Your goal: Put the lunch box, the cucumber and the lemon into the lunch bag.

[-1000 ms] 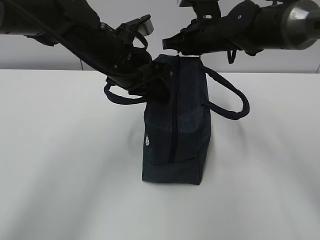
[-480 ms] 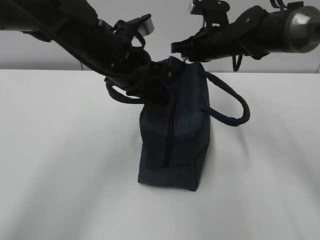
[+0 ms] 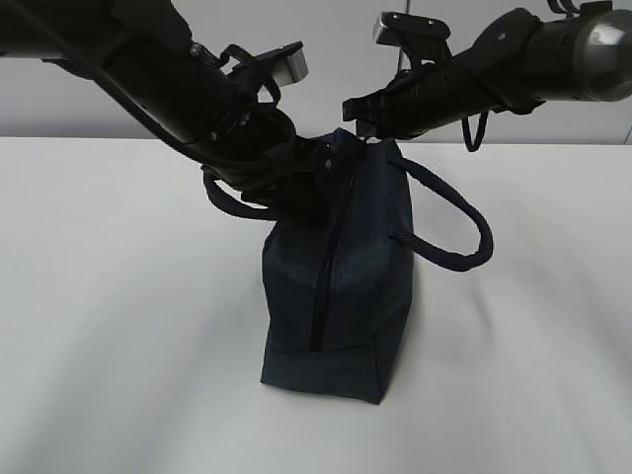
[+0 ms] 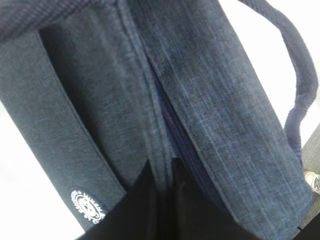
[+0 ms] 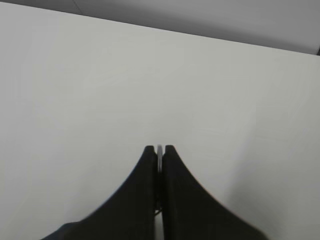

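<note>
The dark navy lunch bag (image 3: 336, 286) stands on its base on the white table (image 3: 118, 326), with its black zipper (image 3: 331, 267) running along its top, from the far end to the near end. My left gripper (image 3: 314, 170) is shut on a fold of the bag's fabric beside the zipper (image 4: 167, 125), as the left wrist view (image 4: 165, 167) shows. My right gripper (image 3: 357, 109) is at the bag's far end, shut on the thin silver ring pull (image 5: 159, 149). The lunch box, the cucumber and the lemon are out of view.
One looped handle (image 3: 464, 222) hangs out to the bag's right, the other (image 3: 229, 197) to its left under my left arm. A white logo patch (image 4: 86, 205) is on the bag's side. A grey wall (image 3: 326, 39) runs behind the table.
The bag has shifted a little to the left and towards the camera, with its far end lower. Both grippers moved with it and kept their holds.
</note>
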Robot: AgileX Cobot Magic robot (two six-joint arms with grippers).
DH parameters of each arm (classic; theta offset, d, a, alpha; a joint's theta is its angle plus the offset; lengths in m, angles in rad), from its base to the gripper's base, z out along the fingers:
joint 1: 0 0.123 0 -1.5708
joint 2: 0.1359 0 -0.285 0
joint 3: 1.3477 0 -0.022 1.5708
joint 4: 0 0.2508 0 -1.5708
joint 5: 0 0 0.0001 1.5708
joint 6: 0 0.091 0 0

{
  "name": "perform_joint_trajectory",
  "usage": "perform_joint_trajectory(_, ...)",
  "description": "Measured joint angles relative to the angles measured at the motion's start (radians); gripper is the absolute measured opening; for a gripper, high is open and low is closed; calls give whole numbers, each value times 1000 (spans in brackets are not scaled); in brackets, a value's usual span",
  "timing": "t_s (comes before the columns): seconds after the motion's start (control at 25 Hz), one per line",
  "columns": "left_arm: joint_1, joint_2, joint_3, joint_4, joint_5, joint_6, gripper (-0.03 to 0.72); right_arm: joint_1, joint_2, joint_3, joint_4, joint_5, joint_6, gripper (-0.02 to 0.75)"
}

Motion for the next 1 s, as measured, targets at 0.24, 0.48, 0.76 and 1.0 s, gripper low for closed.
perform_joint_trajectory(0.24,0,0,0,0,26,-4,143,-17,-6,0,-2,22,0,0)
perform_joint_trajectory(0.48,0,0,-74,2,75,-10,337,-23,-24,-2,-8,51,0,0)
perform_joint_trajectory(0.76,40,4,-241,32,185,-52,352,-23,-24,-2,-13,74,0,0)
perform_joint_trajectory(1.0,50,61,-353,99,277,-91,353,-23,-24,-2,-13,75,0,0)
